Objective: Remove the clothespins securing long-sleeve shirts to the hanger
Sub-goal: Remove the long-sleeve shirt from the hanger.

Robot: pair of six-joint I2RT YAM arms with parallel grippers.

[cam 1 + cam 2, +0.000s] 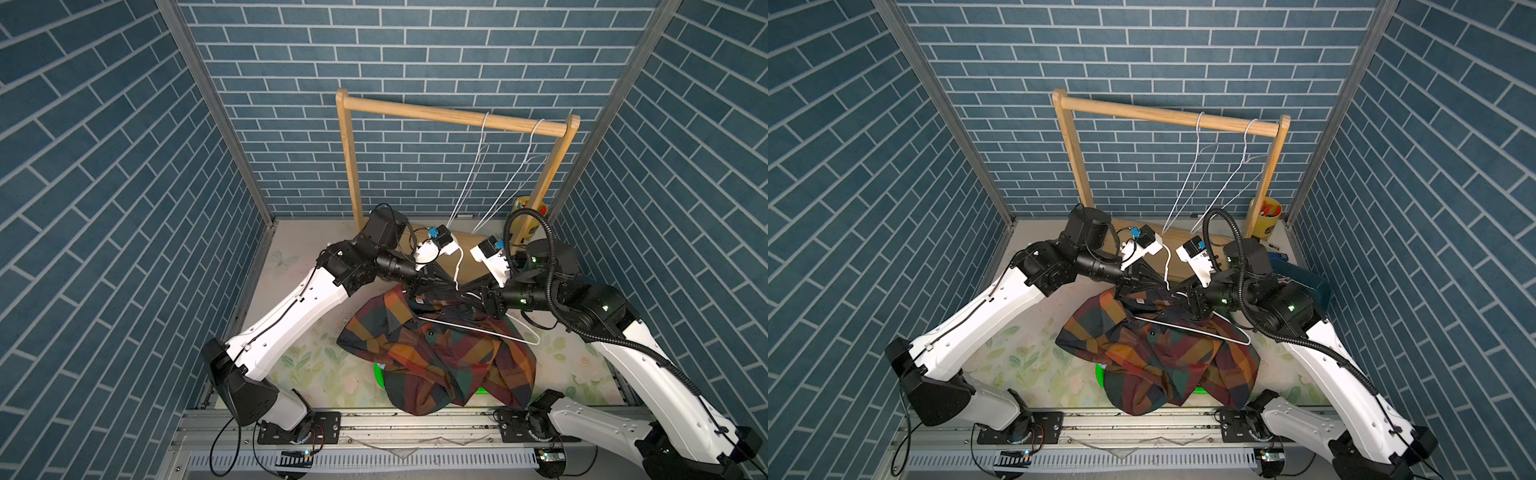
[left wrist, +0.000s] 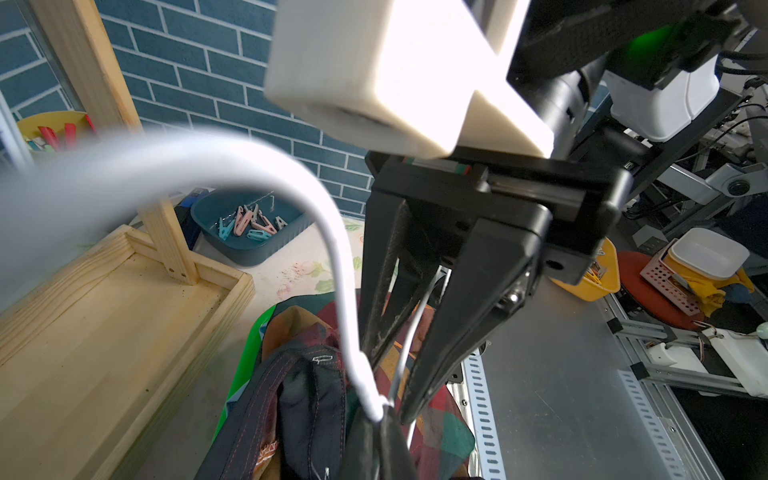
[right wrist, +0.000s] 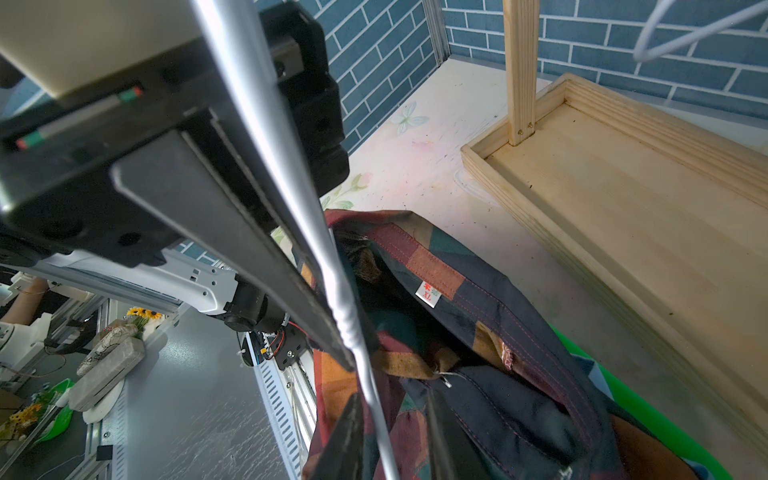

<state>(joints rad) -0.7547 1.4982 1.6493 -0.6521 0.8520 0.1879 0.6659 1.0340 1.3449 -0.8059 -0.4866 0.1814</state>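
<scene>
Centrally, left gripper pinches the hanger; right gripper gapes astride its wire; plaid shirt beneath, wooden rack at twelve o'clock.

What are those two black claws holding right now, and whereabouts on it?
The left gripper pinches the white wire hanger at its twisted neck, just under the hook. The right gripper straddles that wire, jaws apart, not gripping.

plaid shirt: crumpled heap, hanging below both claws | hanger: white wire, tilted, neck pinched in left claw, wire between right claw prongs | clothespins: pink, teal, piled well beyond claws
</scene>
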